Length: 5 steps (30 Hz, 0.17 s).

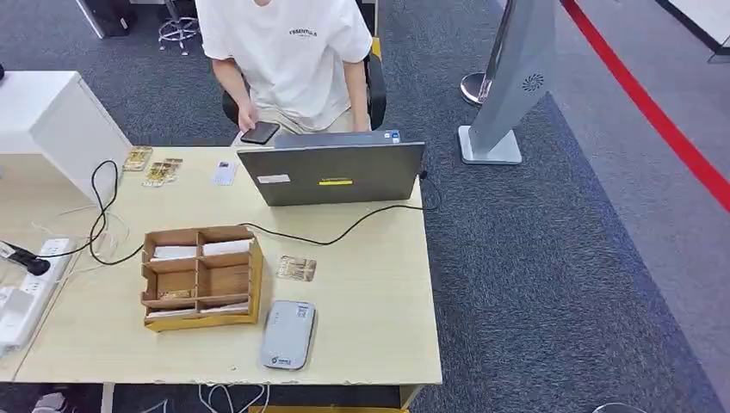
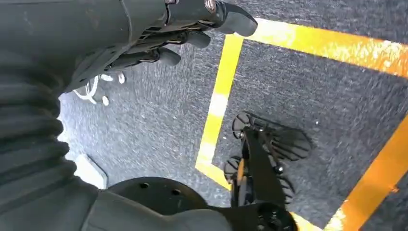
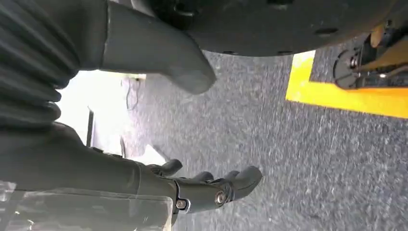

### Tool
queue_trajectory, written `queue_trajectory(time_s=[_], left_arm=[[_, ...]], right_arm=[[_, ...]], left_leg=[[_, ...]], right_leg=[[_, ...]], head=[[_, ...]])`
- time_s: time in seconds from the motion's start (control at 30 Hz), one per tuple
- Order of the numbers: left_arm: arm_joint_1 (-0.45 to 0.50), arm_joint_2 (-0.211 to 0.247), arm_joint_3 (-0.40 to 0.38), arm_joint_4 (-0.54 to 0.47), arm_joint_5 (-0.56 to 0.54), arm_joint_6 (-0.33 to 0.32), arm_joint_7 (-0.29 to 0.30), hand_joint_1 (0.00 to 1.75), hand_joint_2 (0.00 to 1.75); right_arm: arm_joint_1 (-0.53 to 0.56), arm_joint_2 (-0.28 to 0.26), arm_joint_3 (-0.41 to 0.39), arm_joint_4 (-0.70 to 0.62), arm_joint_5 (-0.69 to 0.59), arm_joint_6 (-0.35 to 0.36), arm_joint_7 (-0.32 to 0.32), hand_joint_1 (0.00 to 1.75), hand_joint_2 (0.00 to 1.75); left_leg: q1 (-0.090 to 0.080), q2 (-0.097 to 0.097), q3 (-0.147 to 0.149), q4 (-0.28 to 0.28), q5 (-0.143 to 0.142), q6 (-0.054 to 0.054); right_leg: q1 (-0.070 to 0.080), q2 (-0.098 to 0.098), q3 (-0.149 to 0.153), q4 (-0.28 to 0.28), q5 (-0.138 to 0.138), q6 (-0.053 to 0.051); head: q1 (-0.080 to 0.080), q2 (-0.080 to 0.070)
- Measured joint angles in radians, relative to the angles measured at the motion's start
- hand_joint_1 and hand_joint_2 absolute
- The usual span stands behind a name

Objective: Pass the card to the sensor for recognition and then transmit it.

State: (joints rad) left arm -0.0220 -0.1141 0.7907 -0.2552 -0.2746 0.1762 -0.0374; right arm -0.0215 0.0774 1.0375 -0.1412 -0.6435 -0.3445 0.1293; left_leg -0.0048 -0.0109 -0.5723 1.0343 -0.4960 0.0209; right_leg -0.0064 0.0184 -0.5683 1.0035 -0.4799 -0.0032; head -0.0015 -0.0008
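Evidently both arms hang beside the body above the carpet; our left robot hand [image 2: 192,33] has open, extended fingers with nothing in them, and our right robot hand [image 3: 211,185] likewise holds nothing, its fingers apart. A patterned card [image 1: 296,268] lies flat on the desk [image 1: 379,292], well above and ahead of either robot hand, just beside the wooden organiser [image 1: 202,277] and near the grey sensor [image 1: 288,335]. This fits a card waiting to be scanned or one set down afterwards; any pickup of so thin a card calls for a pinch at its edge. The organiser's compartments hold further cards; the laptop [image 1: 336,172] hides the person's [image 1: 293,52] far hand.
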Motion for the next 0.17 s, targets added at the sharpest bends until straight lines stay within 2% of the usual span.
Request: queue_trajectory(time_s=[0.17], left_arm=[[0.019, 0.016, -0.099, 0.0, 0.035, -0.022, 0.003, 0.0, 0.0]], right_arm=[[0.02, -0.011, -0.127, -0.034, 0.081, 0.044, -0.018, 0.0, 0.0]], left_leg=[[0.0, 0.0, 0.0, 0.0, 0.0, 0.0]], right_leg=[[0.0, 0.0, 0.0, 0.0, 0.0, 0.0]], head=[[0.0, 0.0]])
